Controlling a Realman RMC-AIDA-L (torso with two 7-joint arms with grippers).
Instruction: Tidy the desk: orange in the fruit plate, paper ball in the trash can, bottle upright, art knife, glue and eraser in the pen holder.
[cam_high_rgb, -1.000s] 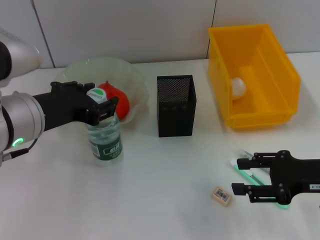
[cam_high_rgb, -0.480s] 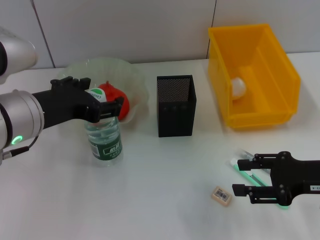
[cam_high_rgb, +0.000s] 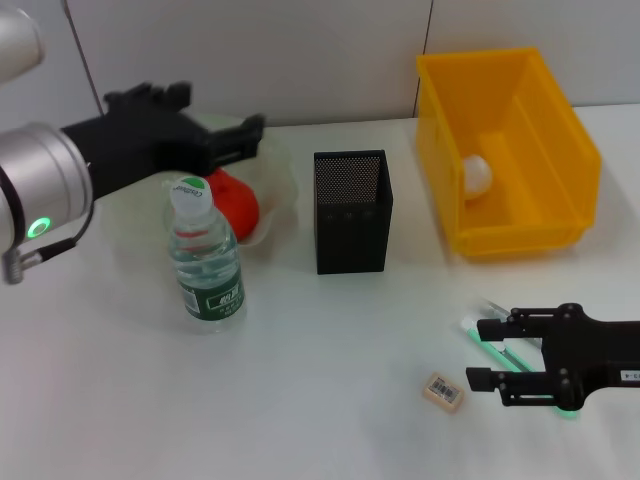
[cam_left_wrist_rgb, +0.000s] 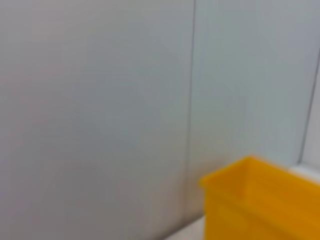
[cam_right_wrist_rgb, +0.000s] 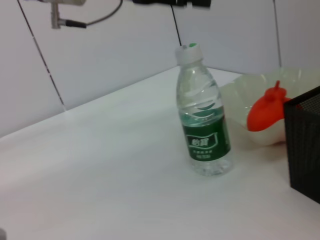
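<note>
The bottle (cam_high_rgb: 206, 257) stands upright on the table by itself, white cap up, and also shows in the right wrist view (cam_right_wrist_rgb: 202, 116). My left gripper (cam_high_rgb: 247, 138) hangs open above and behind it, holding nothing. The orange (cam_high_rgb: 237, 200) lies in the fruit plate (cam_high_rgb: 285, 180). In the trash can (cam_high_rgb: 520, 120) rests the paper ball (cam_high_rgb: 476, 174). The pen holder (cam_high_rgb: 352, 212) stands mid-table. My right gripper (cam_high_rgb: 474, 352) is open above the table, over a slim green-and-white item (cam_high_rgb: 497, 343), glue or art knife, I cannot tell which. The eraser (cam_high_rgb: 442, 391) lies just left of it.
The wall runs close behind the plate and the trash can, whose corner (cam_left_wrist_rgb: 260, 200) is all the left wrist view shows besides wall. The pen holder's edge (cam_right_wrist_rgb: 306, 142) and the orange (cam_right_wrist_rgb: 267, 107) appear in the right wrist view.
My left gripper opened off the bottle's neck and rose up and back toward the wall. The bottle stays upright where it stood. The right arm has not moved.
</note>
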